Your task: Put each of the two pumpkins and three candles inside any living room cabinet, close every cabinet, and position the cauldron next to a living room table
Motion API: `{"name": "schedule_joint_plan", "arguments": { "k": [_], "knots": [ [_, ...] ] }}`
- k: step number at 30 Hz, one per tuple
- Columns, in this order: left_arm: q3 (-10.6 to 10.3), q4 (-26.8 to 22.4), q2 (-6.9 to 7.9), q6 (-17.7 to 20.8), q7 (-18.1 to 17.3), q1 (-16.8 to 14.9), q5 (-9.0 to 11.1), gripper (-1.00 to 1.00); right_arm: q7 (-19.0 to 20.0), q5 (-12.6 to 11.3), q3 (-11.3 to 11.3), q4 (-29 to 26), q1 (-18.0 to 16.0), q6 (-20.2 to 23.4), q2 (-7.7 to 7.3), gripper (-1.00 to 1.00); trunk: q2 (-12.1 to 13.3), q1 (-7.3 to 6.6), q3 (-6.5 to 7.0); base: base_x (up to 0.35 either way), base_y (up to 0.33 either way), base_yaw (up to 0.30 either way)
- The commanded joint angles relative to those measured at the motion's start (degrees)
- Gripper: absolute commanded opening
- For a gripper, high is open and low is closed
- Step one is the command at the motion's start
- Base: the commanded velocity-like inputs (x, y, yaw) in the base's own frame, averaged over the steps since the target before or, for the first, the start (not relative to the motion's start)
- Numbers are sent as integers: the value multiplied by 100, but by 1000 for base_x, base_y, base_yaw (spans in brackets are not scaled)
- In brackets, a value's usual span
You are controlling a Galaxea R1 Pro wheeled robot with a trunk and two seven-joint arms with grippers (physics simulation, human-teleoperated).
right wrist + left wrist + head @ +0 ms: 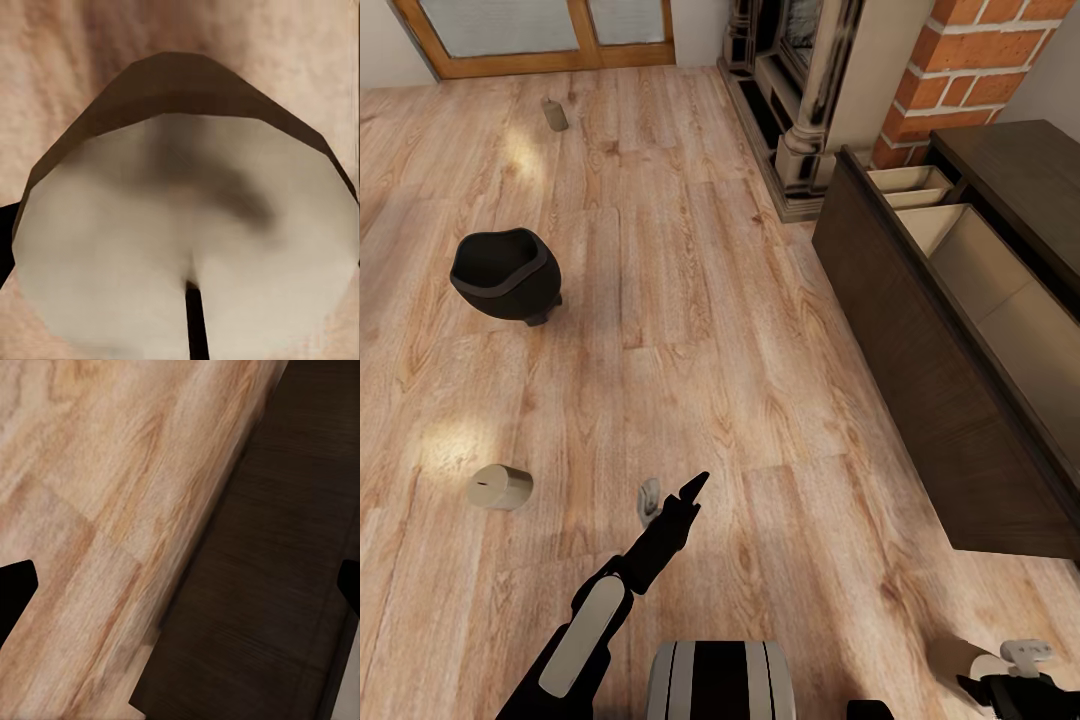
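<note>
Stubby beige candle (187, 247) with dark wick in right gripper (1000, 665).

You are looking into a home living room: wood plank floor (690, 330), an ornate fireplace (800, 90) beside brick (970, 60), a low dark cabinet (920, 380), and a wood-framed glazed door (540, 35).

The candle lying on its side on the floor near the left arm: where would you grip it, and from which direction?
Probably across its round side wall, coming straight down from above. The candle lies tipped over on the floor, wick end facing left, so the curved flank is up and free. Fingers should straddle the cylinder across its axis, mid-length. The left gripper, empty, is nearest.
</note>
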Motion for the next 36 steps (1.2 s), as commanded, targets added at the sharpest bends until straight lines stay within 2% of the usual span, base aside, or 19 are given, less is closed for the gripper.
{"name": "schedule_joint_plan", "arguments": {
  "k": [1,3,12,14,16,18,21,24,29,32,36],
  "knots": [
    [0,0,0,0,0,0,0,100,111,10,-118,-7,1,8,1,-100,0,0,0,0,0,0],
    [-3,0,0,0,0,0,0,100,162,14,-158,-21,1,10,1,-100,0,0,0,0,0,0],
    [-6,-3,0,0,0,0,0,100,227,9,-200,-905,1,156,38,-100,0,0,0,0,0,0],
    [-6,-2,0,0,0,0,0,100,283,8,-198,-1146,1,441,47,-100,0,0,0,0,0,0],
    [-4,-7,0,0,0,0,0,100,563,7,-200,-1534,1,931,57,-100,0,0,0,0,0,0],
    [-5,-15,2,0,0,0,0,100,999,6,-198,-1996,1,1412,62,-100,0,0,0,0,0,0],
    [-6,-28,0,0,0,0,0,100,1212,5,-190,-2303,1,1849,75,-100,0,0,0,0,0,0],
    [-6,-33,5,0,0,0,0,100,1370,6,-179,-2532,1,2059,125,-100,0,0,0,0,0,0],
    [-6,-50,8,0,0,0,0,100,1465,13,-174,-2940,1,2215,337,-100,0,0,0,0,0,0],
    [-5,-49,9,0,0,0,0,100,1494,8,-174,-3205,1,2560,373,-100,0,0,0,0,0,0],
    [-2,-36,9,0,0,0,0,100,1606,7,-157,-3642,1,2807,401,-100,0,0,0,0,0,0]
  ]
}}
